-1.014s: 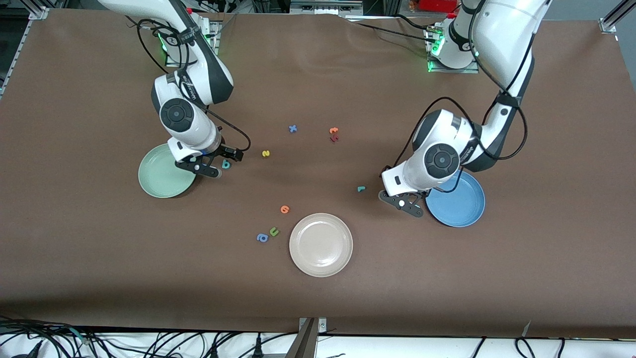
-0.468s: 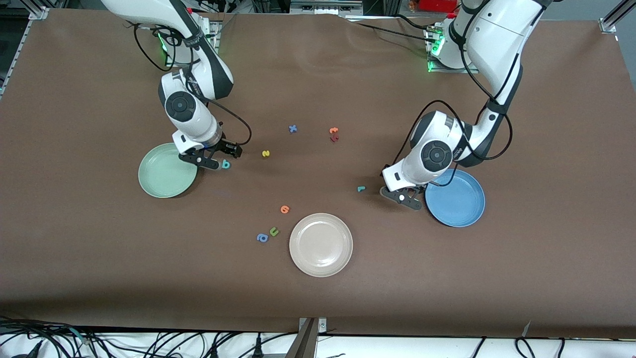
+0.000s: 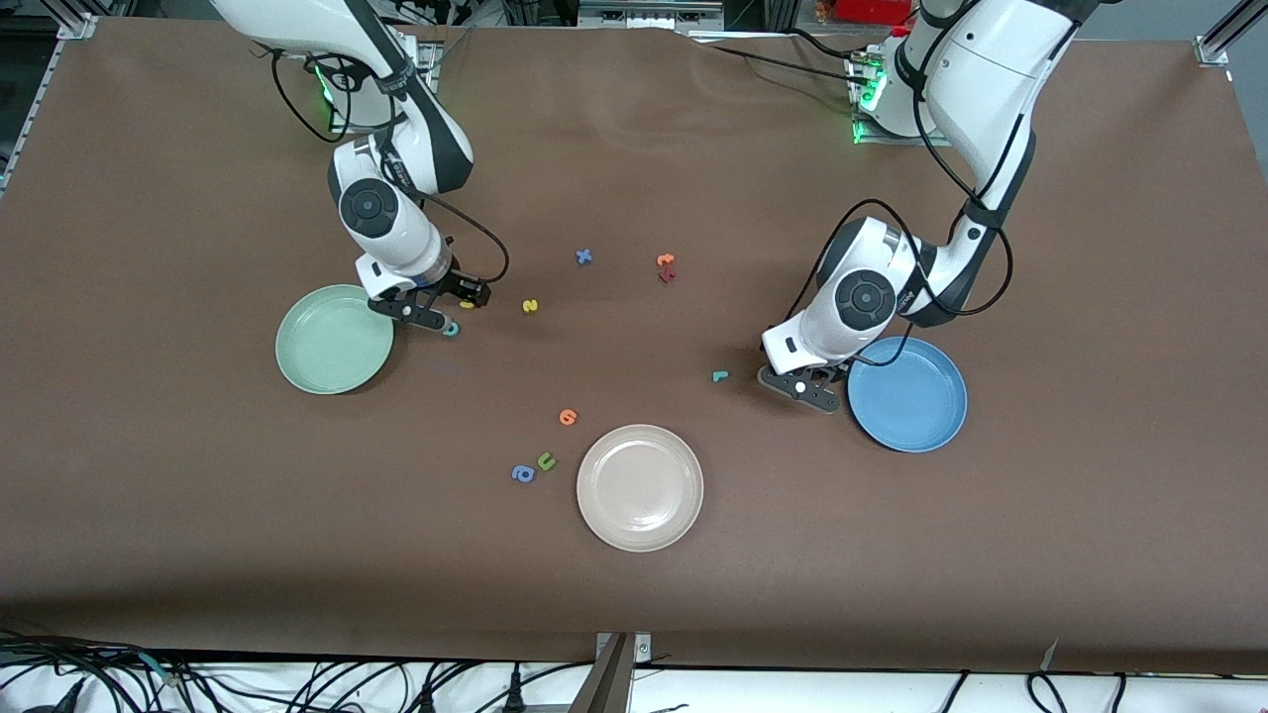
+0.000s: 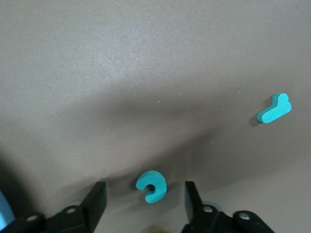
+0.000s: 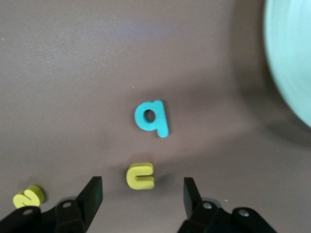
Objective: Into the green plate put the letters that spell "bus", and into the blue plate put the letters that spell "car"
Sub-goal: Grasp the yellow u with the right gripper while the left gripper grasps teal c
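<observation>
Left wrist view: left gripper (image 4: 146,204) spread, unclenched, teal "c" (image 4: 151,186) between fingers. Right gripper (image 5: 142,199) spread, unclenched, yellow "u" (image 5: 141,175) between fingers, teal "b" (image 5: 152,118) near.

A beige plate (image 3: 640,487) lies on the brown surface (image 3: 1040,555), nearest the front camera. Beside it sit an olive "u" (image 3: 546,460), a blue "a" (image 3: 522,474) and an orange letter (image 3: 568,417). Farther off lie a blue "x" (image 3: 584,256) and touching orange (image 3: 666,260) and dark red letters (image 3: 667,276).

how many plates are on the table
3: the green plate beside the right gripper, the blue plate beside the left gripper, the beige plate nearest the front camera.
</observation>
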You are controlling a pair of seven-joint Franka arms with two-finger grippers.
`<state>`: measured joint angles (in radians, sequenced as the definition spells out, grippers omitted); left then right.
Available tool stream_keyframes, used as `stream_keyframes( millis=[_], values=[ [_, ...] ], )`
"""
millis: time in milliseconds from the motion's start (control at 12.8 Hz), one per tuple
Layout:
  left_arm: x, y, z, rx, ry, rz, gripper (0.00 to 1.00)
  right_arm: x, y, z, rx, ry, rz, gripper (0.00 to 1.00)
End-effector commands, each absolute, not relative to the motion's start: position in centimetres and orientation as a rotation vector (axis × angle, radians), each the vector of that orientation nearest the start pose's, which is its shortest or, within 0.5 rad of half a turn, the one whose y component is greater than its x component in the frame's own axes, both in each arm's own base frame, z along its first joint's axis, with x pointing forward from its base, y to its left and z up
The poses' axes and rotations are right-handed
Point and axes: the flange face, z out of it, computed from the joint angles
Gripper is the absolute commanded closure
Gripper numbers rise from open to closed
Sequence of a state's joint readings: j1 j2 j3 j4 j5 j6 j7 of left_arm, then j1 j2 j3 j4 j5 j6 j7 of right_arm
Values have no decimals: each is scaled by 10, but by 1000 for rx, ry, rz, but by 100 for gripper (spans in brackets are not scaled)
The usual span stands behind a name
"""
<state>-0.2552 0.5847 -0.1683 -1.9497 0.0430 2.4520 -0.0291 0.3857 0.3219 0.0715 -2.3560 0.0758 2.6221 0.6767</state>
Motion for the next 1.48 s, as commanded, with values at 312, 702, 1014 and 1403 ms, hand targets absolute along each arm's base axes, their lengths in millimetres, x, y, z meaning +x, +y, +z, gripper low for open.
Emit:
stream_keyframes(
  millis=[312,702,1014,1403],
  values=[
    [552,-249,176,-3096,648,113,90,452,225,173,-3063,484,101,50],
    [561,-246,200,-3100,639,66,94,451,224,171,-3065,482,108,91],
    [570,-249,201,-3106,637,36,20,464,231,208,-3043,561,92,100],
    [573,-252,184,-3005,781,-22,18,502,165,287,-3090,527,205,100]
  ],
)
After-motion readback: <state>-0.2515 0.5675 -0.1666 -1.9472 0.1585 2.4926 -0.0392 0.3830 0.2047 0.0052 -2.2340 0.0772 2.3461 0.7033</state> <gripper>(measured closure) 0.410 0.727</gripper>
